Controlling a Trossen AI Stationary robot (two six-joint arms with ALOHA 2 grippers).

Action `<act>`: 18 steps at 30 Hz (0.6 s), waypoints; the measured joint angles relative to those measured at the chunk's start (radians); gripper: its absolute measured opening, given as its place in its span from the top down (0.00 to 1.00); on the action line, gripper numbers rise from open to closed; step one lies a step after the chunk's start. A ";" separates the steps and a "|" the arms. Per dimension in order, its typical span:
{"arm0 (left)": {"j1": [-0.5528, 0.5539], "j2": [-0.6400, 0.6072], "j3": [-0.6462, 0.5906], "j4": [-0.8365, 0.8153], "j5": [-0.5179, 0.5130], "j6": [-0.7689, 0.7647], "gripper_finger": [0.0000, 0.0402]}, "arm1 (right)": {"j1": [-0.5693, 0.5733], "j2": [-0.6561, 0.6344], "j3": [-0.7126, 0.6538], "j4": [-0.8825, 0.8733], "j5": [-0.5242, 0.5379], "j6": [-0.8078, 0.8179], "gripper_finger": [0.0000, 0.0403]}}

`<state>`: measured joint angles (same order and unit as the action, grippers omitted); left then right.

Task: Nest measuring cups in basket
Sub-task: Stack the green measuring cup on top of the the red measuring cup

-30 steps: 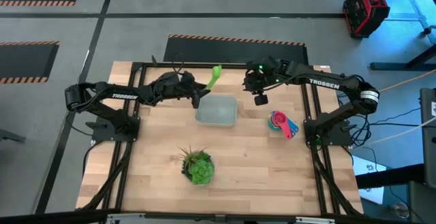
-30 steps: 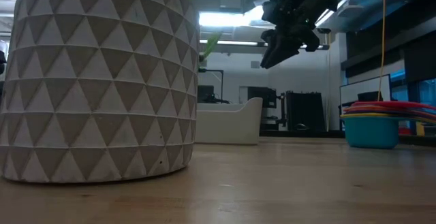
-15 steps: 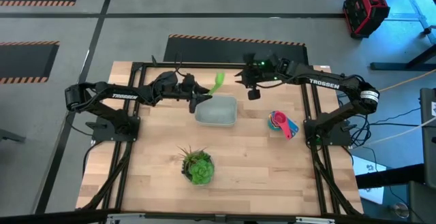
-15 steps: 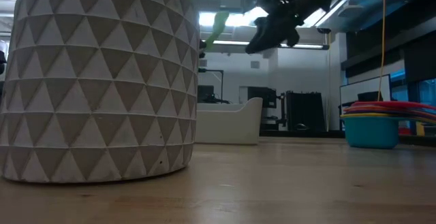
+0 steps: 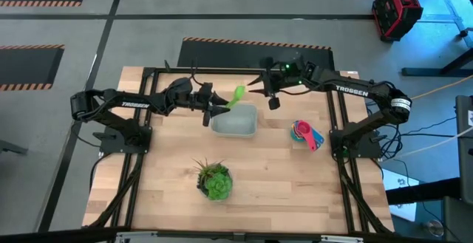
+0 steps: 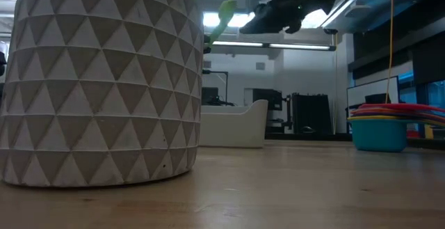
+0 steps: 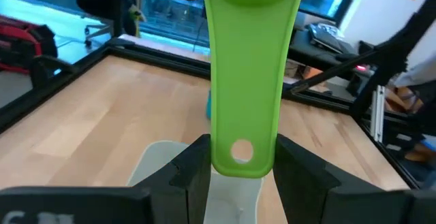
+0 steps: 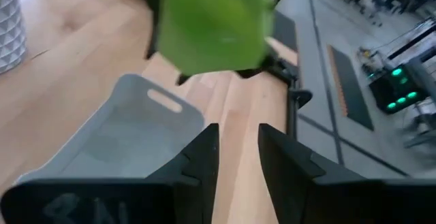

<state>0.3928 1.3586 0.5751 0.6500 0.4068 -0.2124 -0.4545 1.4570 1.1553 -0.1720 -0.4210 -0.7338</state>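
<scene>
We had the green cup (image 7: 251, 60) pinched by its handle in our left gripper (image 7: 240, 166), w/ the basket (image 5: 235, 121) just under it. It looked light, stiff, slippery. Right gripper (image 8: 237, 152) had its fingers a bit apart, empty.

Basket (image 5: 235, 120) sits mid-table — potted plant (image 5: 215, 180) in front of it, stacked measuring cups (image 5: 306, 134) to its right.
</scene>
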 joint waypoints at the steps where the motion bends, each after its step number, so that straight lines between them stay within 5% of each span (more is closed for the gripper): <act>1: -0.006 0.000 0.000 0.002 0.000 0.010 0.66 | 0.000 0.000 0.000 0.013 -0.001 0.000 0.73; 18: -0.063 0.000 0.000 0.098 -0.001 0.042 0.66 | 0.003 0.000 0.000 0.152 -0.262 0.082 0.73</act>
<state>0.3298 1.3586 0.5751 0.7479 0.4061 -0.1707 -0.4519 1.4570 1.1553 -0.0204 -0.6830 -0.6521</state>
